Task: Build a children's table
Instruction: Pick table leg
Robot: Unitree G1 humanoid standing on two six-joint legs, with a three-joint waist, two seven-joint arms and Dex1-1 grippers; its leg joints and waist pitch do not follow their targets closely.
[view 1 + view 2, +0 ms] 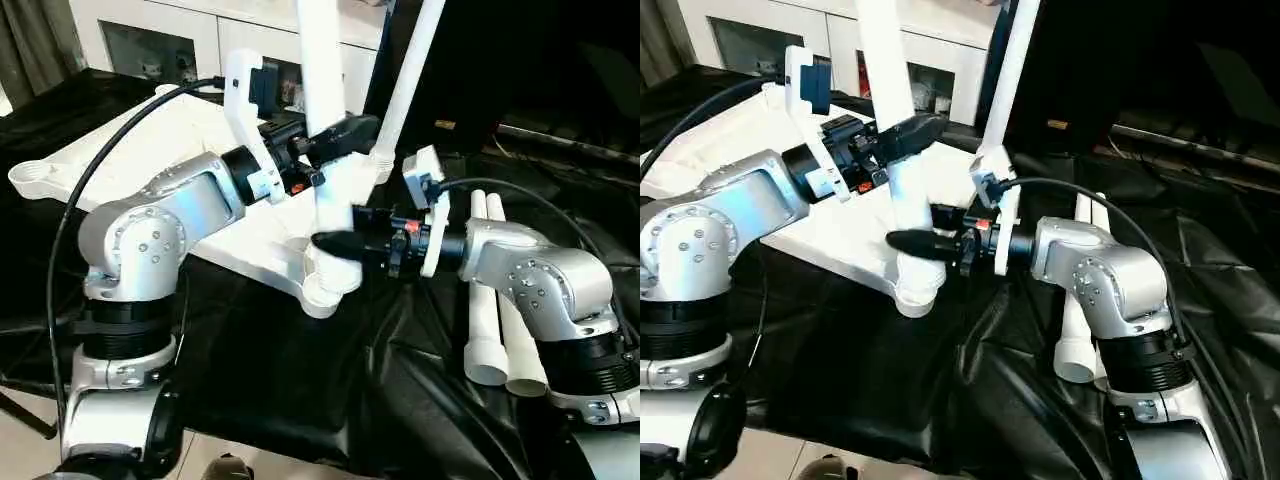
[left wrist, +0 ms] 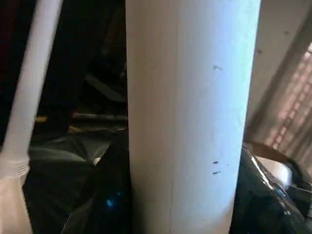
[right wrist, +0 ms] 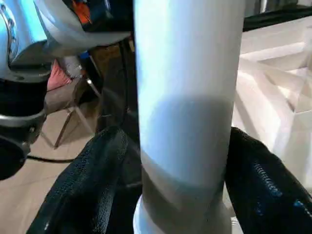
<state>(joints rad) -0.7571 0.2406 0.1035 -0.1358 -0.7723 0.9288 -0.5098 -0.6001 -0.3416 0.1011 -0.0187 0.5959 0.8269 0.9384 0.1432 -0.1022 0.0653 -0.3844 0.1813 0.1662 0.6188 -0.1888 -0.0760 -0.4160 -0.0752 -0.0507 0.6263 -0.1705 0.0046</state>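
Note:
The children's table top (image 1: 260, 245) lies upside down on the black cloth. A white leg (image 1: 322, 60) is held upright just above its near corner socket (image 1: 330, 282). My left gripper (image 1: 335, 132) is shut on this leg, well above the socket; in the left wrist view the leg (image 2: 190, 112) sits between the dark fingers. Lower down, just above the socket, my right gripper (image 1: 335, 250) straddles the same leg (image 3: 187, 97), its fingers (image 3: 92, 185) standing open on either side. A second leg (image 1: 410, 70) stands in the far corner. Two loose legs (image 1: 490, 320) lie on the right.
Black cloth (image 1: 350, 390) covers the work surface and hangs in folds at the front. A white cabinet with glass doors (image 1: 150, 40) stands behind the table top. Dark equipment (image 1: 560, 130) sits at the back right. My right forearm (image 1: 540, 270) is over the loose legs.

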